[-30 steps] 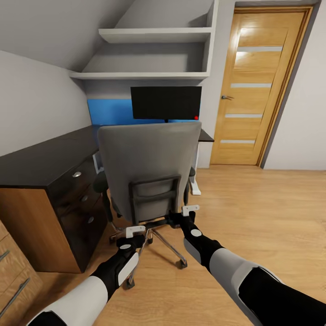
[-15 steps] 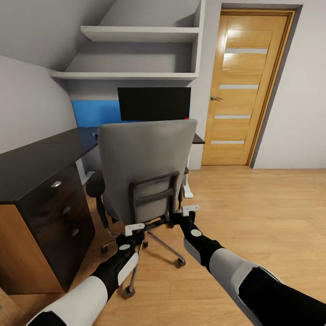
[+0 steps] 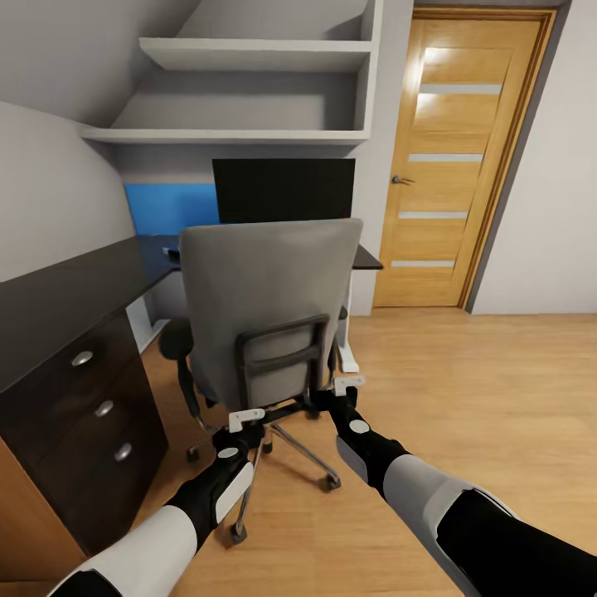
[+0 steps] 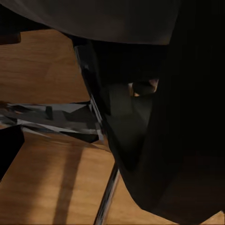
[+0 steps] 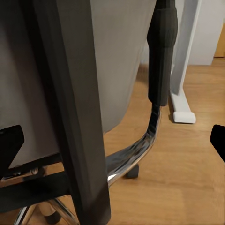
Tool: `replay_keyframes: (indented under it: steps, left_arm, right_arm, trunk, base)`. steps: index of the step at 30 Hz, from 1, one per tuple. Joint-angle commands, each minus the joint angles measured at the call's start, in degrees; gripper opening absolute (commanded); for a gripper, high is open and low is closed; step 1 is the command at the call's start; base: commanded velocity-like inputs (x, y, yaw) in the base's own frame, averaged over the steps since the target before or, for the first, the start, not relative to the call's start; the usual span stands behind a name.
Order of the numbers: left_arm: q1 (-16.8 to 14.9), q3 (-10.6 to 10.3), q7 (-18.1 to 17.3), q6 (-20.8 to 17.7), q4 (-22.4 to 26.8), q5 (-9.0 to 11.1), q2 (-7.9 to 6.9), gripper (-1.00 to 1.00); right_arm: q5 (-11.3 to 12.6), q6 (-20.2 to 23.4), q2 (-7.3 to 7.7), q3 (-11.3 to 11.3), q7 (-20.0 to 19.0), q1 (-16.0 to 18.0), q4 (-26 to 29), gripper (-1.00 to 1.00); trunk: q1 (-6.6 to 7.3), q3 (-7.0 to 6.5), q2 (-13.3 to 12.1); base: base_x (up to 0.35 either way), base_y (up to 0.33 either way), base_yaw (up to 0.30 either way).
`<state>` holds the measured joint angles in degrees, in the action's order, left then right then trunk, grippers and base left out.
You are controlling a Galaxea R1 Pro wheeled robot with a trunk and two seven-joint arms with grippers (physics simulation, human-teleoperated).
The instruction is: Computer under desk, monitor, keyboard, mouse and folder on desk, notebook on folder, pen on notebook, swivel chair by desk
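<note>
Left gripper (image 3: pixel 247 417) sits low at the rear of the swivel chair (image 3: pixel 269 311), at the underside of the seat by the chrome base; cannot tell how far its jaws stand apart, as the left wrist view gives only dark chair underside and a chrome spoke (image 4: pixel 56 118) over the wood floor (image 4: pixel 42 70). Right gripper (image 3: pixel 348 383) is at the lower right edge of the chair back, beside the black back frame (image 5: pixel 77 108); right wrist view shows its two dark fingertips (image 5: pixel 9 145) set wide apart, nothing between them, with the frame and grey back just ahead. Beyond the right gripper: black armrest (image 5: pixel 161 51) on a chrome bracket, then a white desk leg (image 5: pixel 183 61) with its foot on the floor. Past the chair, the desk (image 3: pixel 369 259) with the monitor (image 3: pixel 283 189) standing on it, blue panel (image 3: pixel 170 207) behind. Left of the left gripper, a black drawer unit (image 3: pixel 75 390) with round silver knobs. Above the monitor, wall shelves (image 3: pixel 249 91); far right, a wooden door (image 3: pixel 452 157).
</note>
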<state>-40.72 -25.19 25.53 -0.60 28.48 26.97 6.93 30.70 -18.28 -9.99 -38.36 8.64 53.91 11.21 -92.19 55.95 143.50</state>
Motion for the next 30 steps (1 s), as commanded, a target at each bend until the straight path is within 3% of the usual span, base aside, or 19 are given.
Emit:
replay_keyframes:
  steps: [1,12,19,30]
  left_arm:
    - [-0.07,-0.48,0.49,-0.04,0.08,0.37,-0.07,1.0]
    - [-0.07,-0.48,0.49,-0.02,0.08,0.37,-0.07,1.0]
    - [-0.07,-0.49,0.49,0.03,0.08,0.36,-0.07,1.0]
    - [-0.07,-0.48,0.48,0.0,0.08,0.38,-0.07,1.0]
  right_arm:
    - [0.33,-0.18,-0.01,-0.49,0.33,0.07,-0.05,1.0]
    - [0.32,-0.18,-0.01,-0.48,0.33,0.08,-0.13,1.0]
    - [0.32,-0.18,-0.01,-0.48,0.33,0.07,-0.14,1.0]
    - [0.32,-0.18,-0.01,-0.49,0.33,0.06,-0.17,1.0]
  trunk:
    - [-0.02,0.05,0.02]
    - [-0.02,0.05,0.02]
    - [-0.02,0.05,0.02]
    - [-0.02,0.05,0.02]
  base:
    - [0.292,0.138,0.0]
    - [0.314,0.033,0.0]
    - [0.308,-0.128,0.0]
    - [0.139,-0.031,0.0]
